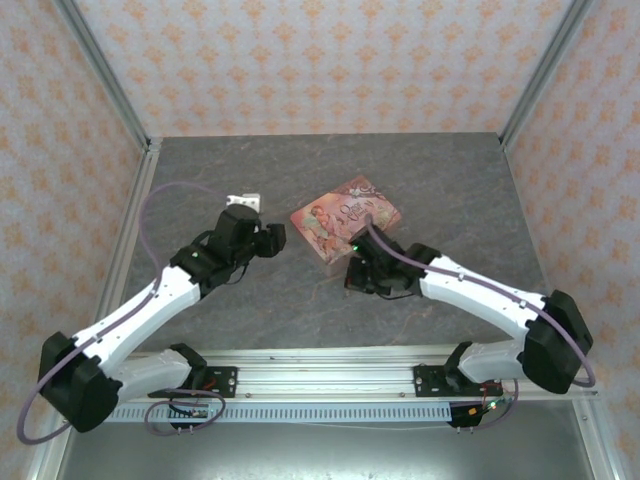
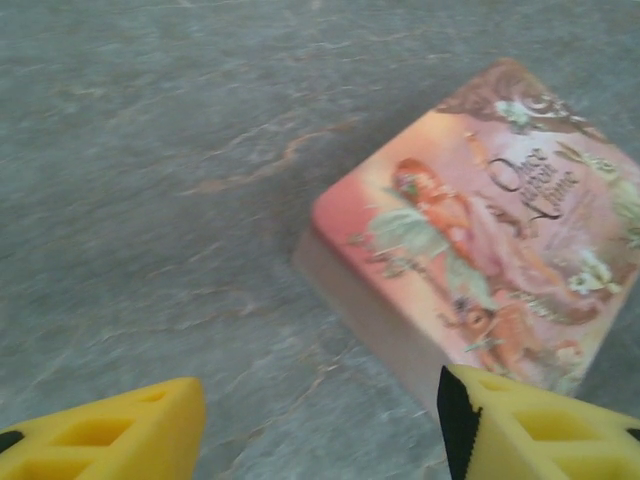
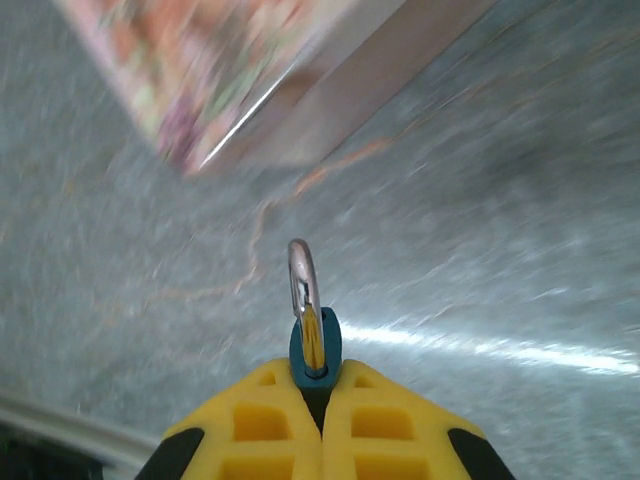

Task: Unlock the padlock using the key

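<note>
**Operator:** State of the right gripper [image 3: 321, 392]?

**Technician:** Closed on the padlock [image 3: 331, 348]. The blue body is pinched at the tip of the jaws, just near of the pink tin [image 2: 480, 220], at its near-left corner.

**Operator:** Long axis?

**Technician:** In line with the gripper. The shackle points straight out toward the tin. The body's lower end sits between the jaws, so the keyway side cannot be told.

**Operator:** Left gripper [image 2: 318, 400]?

**Technician:** Jaws apart, nothing between them, over bare bench [image 2: 150, 150] and aimed at the tin. The padlock lies to its right and slightly nearer. This is probably the arm to bring the key.
</note>
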`<state>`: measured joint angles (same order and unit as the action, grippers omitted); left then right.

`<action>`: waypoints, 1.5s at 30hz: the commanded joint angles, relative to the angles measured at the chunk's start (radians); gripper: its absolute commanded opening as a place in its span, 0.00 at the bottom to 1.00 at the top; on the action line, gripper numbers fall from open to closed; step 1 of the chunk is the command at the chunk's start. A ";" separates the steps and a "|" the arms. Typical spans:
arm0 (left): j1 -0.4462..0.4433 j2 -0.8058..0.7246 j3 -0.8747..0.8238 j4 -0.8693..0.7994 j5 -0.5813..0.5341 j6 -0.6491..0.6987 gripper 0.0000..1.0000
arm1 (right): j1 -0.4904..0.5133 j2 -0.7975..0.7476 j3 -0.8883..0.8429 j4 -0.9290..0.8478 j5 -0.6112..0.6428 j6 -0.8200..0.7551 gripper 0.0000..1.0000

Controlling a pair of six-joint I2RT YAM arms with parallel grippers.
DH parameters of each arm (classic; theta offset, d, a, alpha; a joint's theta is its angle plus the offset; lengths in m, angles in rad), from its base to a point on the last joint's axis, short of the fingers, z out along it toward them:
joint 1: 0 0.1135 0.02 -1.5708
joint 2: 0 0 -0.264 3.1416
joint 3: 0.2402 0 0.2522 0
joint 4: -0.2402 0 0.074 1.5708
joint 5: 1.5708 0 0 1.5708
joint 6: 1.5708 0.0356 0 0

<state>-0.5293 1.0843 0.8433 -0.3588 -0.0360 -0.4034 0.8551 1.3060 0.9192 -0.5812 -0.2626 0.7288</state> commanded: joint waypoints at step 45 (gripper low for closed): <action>0.257 -0.176 -0.107 -0.073 -0.269 0.256 1.00 | 0.049 -0.319 -0.048 -0.051 0.830 -0.252 1.00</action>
<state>-0.2913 0.8913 0.7551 -0.5770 -0.2264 -0.2768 0.9691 1.0458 0.9646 -0.5976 0.3153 0.5835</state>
